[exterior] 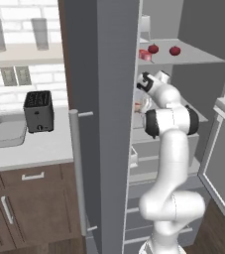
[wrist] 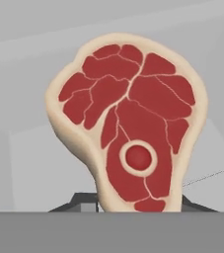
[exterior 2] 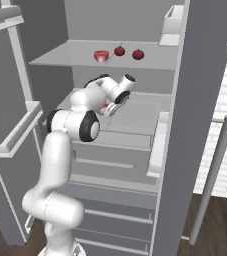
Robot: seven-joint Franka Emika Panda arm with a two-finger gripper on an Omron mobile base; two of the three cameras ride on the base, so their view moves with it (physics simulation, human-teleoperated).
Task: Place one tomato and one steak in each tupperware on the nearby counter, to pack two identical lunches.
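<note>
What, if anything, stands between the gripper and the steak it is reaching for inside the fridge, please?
Nothing visible does. In the hand view the steak sits right at the gripper, its lower end between the two fingertips, and the gripper is shut on it. From the base views it lies on the fridge's middle shelf.

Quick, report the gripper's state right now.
Gripper: shut on the steak, inside the open fridge.
</note>
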